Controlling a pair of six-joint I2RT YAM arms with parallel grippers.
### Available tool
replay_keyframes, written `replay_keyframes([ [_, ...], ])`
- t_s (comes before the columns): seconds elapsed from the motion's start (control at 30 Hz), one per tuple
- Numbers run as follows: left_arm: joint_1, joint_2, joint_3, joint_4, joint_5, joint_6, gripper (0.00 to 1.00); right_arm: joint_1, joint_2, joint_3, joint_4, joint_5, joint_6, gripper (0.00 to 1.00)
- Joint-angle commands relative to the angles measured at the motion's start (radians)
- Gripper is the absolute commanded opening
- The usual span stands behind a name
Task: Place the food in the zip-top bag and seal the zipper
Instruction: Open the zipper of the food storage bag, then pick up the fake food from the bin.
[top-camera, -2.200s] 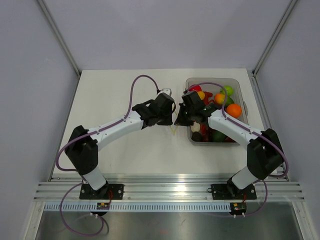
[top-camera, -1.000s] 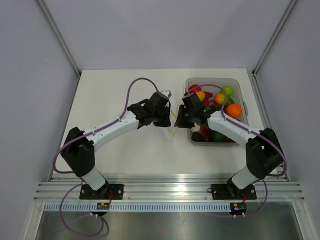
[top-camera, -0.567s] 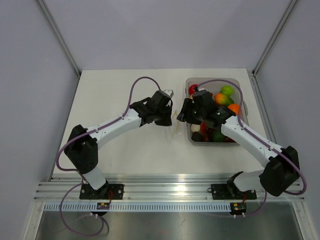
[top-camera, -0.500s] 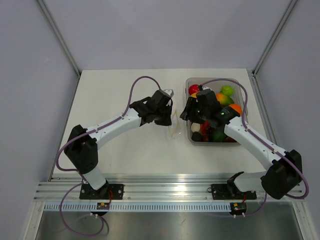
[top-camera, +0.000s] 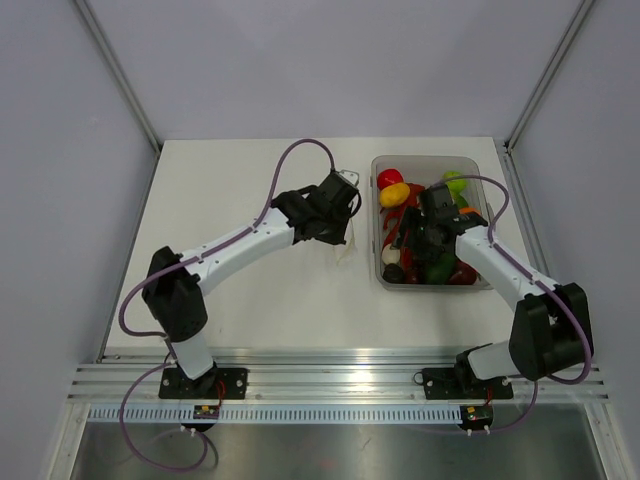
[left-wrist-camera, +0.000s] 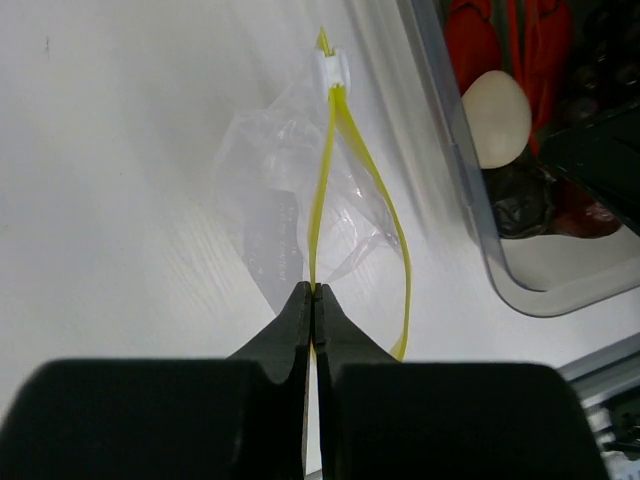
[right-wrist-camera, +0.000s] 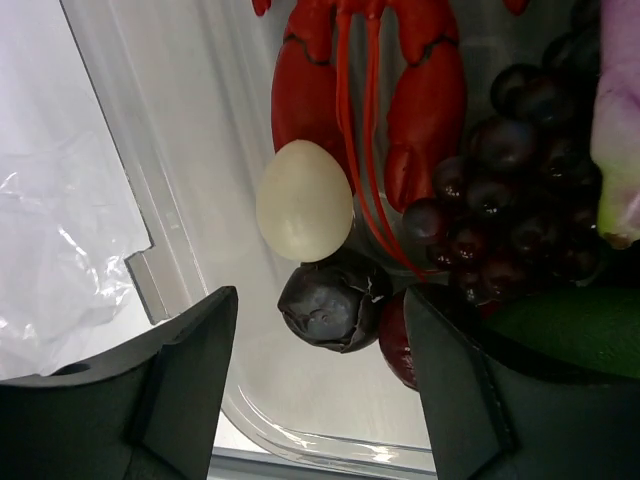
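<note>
1. Because the food needs an open mouth to go into, my left hand (left-wrist-camera: 313, 300), at the centre of the top view, is clenched on one lip of the zipper (left-wrist-camera: 322, 170). That pulls this lip away from the other, so the yellow strip forms a loop.
2. Below that grip, the zip-top bag (left-wrist-camera: 262, 200) hangs crumpled over the desk (left-wrist-camera: 100, 150), just beside the bin (left-wrist-camera: 455, 150). I cannot tell whether anything is inside it.
3. Right of centre, my right hand (right-wrist-camera: 320, 330) is released, fingers spread, above the bin's lower-left corner. A white egg (right-wrist-camera: 304, 200) and a dark round fruit (right-wrist-camera: 328, 295) sit between them, so I judge it is lined up to pick one.
</note>
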Motion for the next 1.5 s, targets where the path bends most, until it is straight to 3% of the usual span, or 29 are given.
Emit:
replay_keyframes([
  [0.0,-0.019,0.047,0.036,-0.046,-0.089,0.040,0.00,-0.001,0.015,-0.004,0.040,-0.055,-0.031,0.75],
  [0.17,-0.022,0.072,0.039,-0.063,-0.106,0.044,0.00,-0.002,0.081,0.002,0.089,-0.080,-0.021,0.76],
  [0.37,-0.024,0.067,0.044,-0.055,-0.083,0.044,0.00,-0.001,0.154,0.025,0.129,-0.089,0.000,0.69],
  [0.67,-0.022,0.084,0.061,-0.038,-0.036,0.038,0.00,-0.001,0.242,0.054,0.159,-0.084,0.008,0.72],
  [0.77,-0.024,0.090,0.073,-0.041,-0.031,0.041,0.00,-0.001,0.245,0.052,0.164,-0.077,0.008,0.67],
  [0.93,-0.024,0.089,0.076,-0.037,-0.022,0.043,0.00,-0.002,0.213,0.049,0.155,-0.043,0.008,0.45],
  [1.07,-0.024,0.090,0.073,-0.034,-0.014,0.041,0.00,-0.002,0.159,0.052,0.129,-0.026,0.003,0.37],
  [1.47,-0.031,0.142,0.153,-0.049,0.030,0.024,0.00,-0.001,-0.019,0.051,0.043,-0.001,0.005,0.36],
])
